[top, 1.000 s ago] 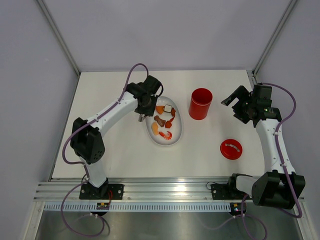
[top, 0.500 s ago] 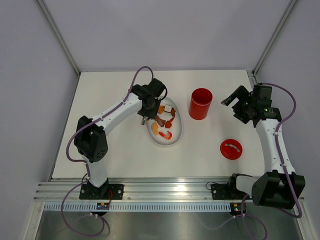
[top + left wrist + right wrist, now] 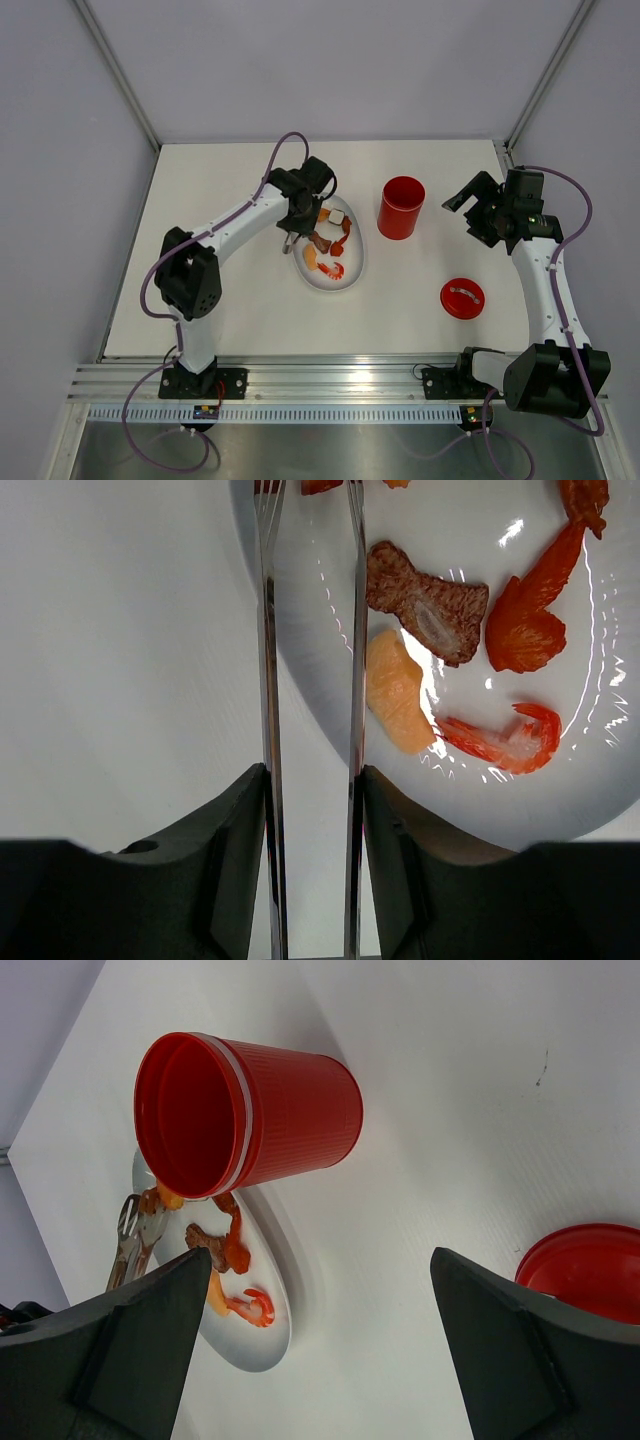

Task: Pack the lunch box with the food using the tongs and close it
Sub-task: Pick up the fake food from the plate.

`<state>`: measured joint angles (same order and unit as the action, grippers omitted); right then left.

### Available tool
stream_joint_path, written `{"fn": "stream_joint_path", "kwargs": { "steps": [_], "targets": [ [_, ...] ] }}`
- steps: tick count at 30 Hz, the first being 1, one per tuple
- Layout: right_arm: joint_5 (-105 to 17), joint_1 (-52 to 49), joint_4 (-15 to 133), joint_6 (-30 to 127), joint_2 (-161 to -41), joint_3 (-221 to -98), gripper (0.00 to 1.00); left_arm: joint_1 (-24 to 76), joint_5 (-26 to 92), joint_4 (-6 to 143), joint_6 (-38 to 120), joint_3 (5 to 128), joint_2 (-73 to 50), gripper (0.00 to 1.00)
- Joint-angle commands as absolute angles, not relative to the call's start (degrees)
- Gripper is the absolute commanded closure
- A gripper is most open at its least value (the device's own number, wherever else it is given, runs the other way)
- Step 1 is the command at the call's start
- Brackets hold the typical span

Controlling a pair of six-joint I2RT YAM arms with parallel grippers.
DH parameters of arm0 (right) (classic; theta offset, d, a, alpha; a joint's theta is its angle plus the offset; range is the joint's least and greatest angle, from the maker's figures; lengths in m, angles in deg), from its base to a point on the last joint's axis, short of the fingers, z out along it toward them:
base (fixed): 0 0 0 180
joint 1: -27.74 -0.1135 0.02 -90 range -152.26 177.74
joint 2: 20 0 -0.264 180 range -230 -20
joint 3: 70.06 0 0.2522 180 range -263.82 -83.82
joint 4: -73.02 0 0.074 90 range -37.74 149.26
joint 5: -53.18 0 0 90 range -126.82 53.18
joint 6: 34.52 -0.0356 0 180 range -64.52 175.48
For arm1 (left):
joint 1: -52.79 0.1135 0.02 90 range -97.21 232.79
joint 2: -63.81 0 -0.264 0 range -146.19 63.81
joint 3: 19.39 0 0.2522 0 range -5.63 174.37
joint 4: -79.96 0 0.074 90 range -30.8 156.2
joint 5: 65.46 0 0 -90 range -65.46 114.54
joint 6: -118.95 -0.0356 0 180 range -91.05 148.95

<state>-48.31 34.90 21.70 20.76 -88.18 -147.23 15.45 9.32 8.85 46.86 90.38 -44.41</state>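
My left gripper [image 3: 312, 780] is shut on the silver tongs [image 3: 268, 630], one arm against each finger [image 3: 235, 820]. The tongs [image 3: 287, 240] point over the left rim of the white plate [image 3: 560, 800], their tips apart, and in the wrist view some red-orange food and part of the plate show between their arms, near the tips. On the plate lie the food pieces: a brown chunk [image 3: 425, 605], a pale orange piece [image 3: 395, 690], a shrimp [image 3: 505, 740] and a red-orange piece [image 3: 530, 620]. The red lunch box [image 3: 401, 207] stands open right of the plate. Its lid [image 3: 462, 297] lies flat near the front right. My right gripper [image 3: 468, 215] is open and empty, right of the lunch box.
The plate [image 3: 355, 275] sits mid-table between the arms. In the right wrist view the lunch box [image 3: 260, 1110] shows an empty-looking inside, with the lid [image 3: 585, 1270] at the edge. Grey walls close the table at the back and sides.
My left arm has shifted a little right, bringing the tongs further over the plate's left rim. The right arm, lunch box and lid have not moved.
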Motion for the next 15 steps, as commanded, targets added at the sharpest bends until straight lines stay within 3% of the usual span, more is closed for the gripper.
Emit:
{"fn": "stream_joint_path", "kwargs": {
  "steps": [1, 6, 15],
  "targets": [
    [-47.81, 34.59, 22.17, 21.03, -87.50, -148.86, 0.01, 15.44, 8.37, 10.30, 45.92, 93.69, -45.08, 0.57],
    [-47.72, 34.59, 22.17, 20.85, -87.41, -148.94, 0.01, 15.44, 8.72, 9.86, 45.91, 93.95, -45.44, 0.57],
    [-47.72, 34.59, 22.08, 20.68, -87.24, -149.12, 0.00, 15.44, 7.93, 8.63, 46.18, 93.78, -45.26, 0.71]
  ]
}}
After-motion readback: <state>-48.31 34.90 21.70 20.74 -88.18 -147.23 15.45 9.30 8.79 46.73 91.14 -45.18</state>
